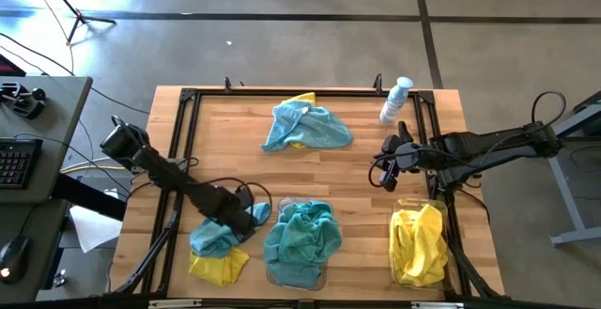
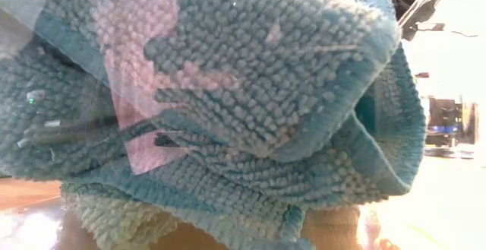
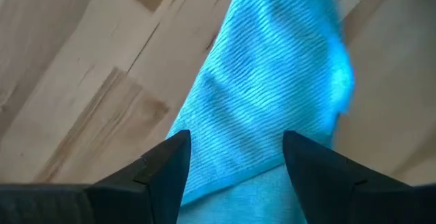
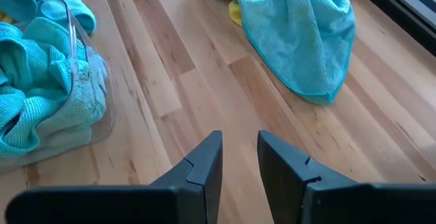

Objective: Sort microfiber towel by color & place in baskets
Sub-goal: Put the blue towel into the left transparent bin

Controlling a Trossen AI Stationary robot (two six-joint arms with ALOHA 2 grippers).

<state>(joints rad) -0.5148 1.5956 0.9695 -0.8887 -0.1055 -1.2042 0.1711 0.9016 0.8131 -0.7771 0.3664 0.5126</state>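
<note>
Front edge of tabletop: teal bin filled with teal cloths, pressed against low camera, blocking that view. Yellow bin at front right corner, yellow cloths inside. Left gripper at front left, jaws spread wide over teal cloth, nothing clamped; yellow cloth seen beneath only from above. Right gripper mid-right, jaws narrowly parted, empty. Back edge: teal-yellow pile, spray bottle.
</note>
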